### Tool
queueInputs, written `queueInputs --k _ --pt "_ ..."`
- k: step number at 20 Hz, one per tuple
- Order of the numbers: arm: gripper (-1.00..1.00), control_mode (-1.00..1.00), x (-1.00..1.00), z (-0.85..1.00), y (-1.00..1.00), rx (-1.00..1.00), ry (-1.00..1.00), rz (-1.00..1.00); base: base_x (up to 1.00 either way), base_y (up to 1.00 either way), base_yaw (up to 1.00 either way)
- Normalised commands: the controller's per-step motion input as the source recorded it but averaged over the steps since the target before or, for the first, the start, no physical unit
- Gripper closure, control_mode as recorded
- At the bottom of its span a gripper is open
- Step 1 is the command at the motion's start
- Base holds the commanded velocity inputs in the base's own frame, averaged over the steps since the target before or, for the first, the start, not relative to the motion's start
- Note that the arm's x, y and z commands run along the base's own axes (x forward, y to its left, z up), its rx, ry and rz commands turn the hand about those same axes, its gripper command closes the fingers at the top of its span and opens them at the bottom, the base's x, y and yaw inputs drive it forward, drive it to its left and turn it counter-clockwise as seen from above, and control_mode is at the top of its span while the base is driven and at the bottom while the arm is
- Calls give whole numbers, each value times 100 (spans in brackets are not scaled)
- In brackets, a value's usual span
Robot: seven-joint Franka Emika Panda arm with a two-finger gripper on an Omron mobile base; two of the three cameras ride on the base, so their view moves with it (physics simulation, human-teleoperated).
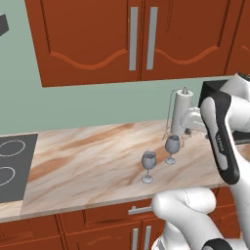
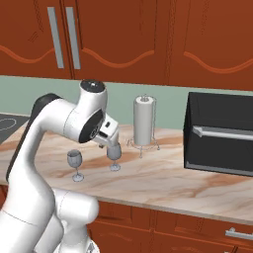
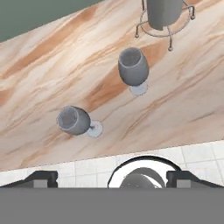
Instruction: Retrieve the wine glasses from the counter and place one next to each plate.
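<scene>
— Glasses: where do they stand, and how is the gripper (image 3: 111, 177)?

— Both wine glasses (image 3: 133, 67) (image 3: 74, 120) stand upright on the counter (image 3: 52, 74), just before the paper-towel holder (image 3: 164, 17); fingers wide, empty.

— Handling?

— Light, fragile, slippery, likely tippy; I'd pinch the bowl gently.

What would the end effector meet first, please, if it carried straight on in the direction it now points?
Probably the counter, between the two wine glasses. The open end effector looks down on it, with one glass and the other each a little off its line. Depth is hard to judge.
</scene>
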Motion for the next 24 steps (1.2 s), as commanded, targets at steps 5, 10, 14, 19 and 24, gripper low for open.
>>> queueInputs --k 5,10,14,19,24 --pt "-100 -100 -40 0 -57 41 6 -27 0 0 0" --pt "-100 -100 -21 0 -45 42 13 -32 0 0 0" --pt "-100 -100 -12 0 -22 37 16 -31 0 0 0" --pt "-100 -100 -1 0 -7 25 19 -15 0 0 0" --pt "-100 -100 0 -2 0 21 29 -8 0 0 0"
